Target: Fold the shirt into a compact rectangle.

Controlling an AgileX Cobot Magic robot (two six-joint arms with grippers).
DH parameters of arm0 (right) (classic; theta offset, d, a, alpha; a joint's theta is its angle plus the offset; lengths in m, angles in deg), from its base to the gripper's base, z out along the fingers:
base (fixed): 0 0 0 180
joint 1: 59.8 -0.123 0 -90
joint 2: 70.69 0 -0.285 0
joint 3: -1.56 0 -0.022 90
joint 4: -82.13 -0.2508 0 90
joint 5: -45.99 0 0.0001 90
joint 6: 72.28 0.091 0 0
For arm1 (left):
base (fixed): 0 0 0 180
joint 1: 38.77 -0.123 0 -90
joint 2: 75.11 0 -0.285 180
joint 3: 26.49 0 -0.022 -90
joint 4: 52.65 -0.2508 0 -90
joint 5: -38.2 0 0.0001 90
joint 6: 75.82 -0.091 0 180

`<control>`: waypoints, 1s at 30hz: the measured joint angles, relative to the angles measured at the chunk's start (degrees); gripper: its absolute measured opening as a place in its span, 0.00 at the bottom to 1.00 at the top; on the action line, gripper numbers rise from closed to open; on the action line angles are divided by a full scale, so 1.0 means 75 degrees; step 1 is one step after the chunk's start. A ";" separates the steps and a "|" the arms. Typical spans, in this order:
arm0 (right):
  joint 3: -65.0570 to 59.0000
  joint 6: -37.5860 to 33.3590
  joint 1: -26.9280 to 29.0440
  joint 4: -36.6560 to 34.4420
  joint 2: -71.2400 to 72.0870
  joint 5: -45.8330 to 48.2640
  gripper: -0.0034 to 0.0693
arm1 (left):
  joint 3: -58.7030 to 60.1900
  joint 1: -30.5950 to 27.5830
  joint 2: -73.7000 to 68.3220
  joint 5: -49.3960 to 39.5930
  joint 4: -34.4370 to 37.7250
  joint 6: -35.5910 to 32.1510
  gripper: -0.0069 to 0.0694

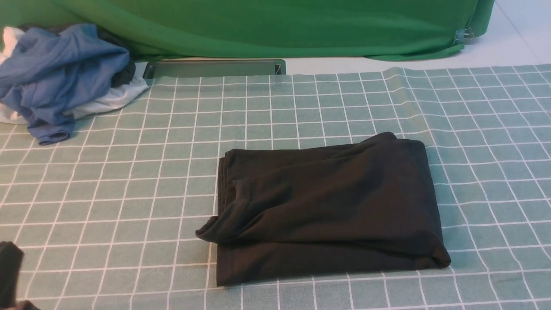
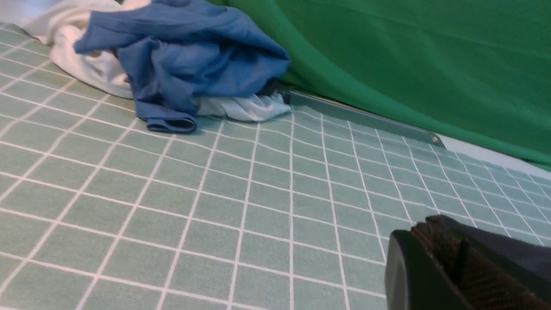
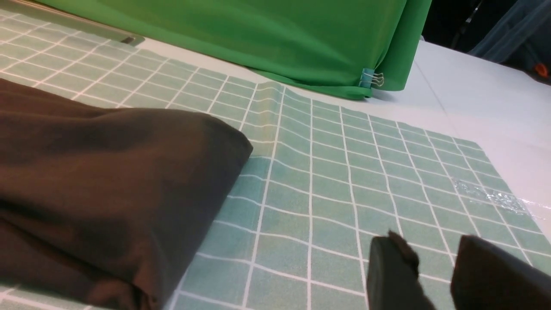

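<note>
The black shirt [image 1: 327,206] lies folded into a rough rectangle on the checked cloth, a little right of the middle. A loose flap curls at its front left corner. In the right wrist view the shirt [image 3: 107,172] shows one rounded folded corner. My right gripper [image 3: 434,258] hovers over bare cloth beside that corner. It is open with nothing between its fingers and does not show in the front view. My left gripper [image 2: 426,224] is shut and empty, raised well above the table at the front left [image 1: 8,267], well away from the shirt.
A heap of blue and white garments [image 1: 60,73] sits at the back left corner. A bright green cloth [image 1: 280,26] hangs along the back, with a metal strip [image 1: 215,68] at its foot. The checked tablecloth [image 1: 107,181] ends at bare white tabletop [image 3: 473,107] on the far right.
</note>
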 joint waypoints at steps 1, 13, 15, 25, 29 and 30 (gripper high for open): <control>0.0000 0.0000 0.0000 0.0000 0.0000 0.0000 0.37 | 0.0128 0.0069 0.0007 0.0131 -0.0053 0.0000 0.14; 0.0000 0.0000 0.0000 0.0000 0.0000 0.0000 0.37 | 0.0525 0.0160 0.0048 0.0106 0.0000 0.0056 0.14; 0.0000 0.0000 0.0000 0.0000 0.0000 0.0000 0.37 | 0.0525 0.0160 0.0048 0.0011 0.0008 0.0056 0.14; 0.0000 0.0000 0.0000 0.0000 0.0000 0.0000 0.37 | 0.0525 0.0160 0.0048 -0.0028 0.0008 0.0075 0.14; 0.0000 0.0000 0.0000 0.0000 0.0000 0.0000 0.37 | 0.0525 0.0160 0.0048 -0.0028 0.0008 0.0075 0.14; 0.0000 0.0000 0.0000 0.0000 0.0000 0.0000 0.37 | 0.0525 0.0160 0.0048 -0.0028 0.0008 0.0075 0.14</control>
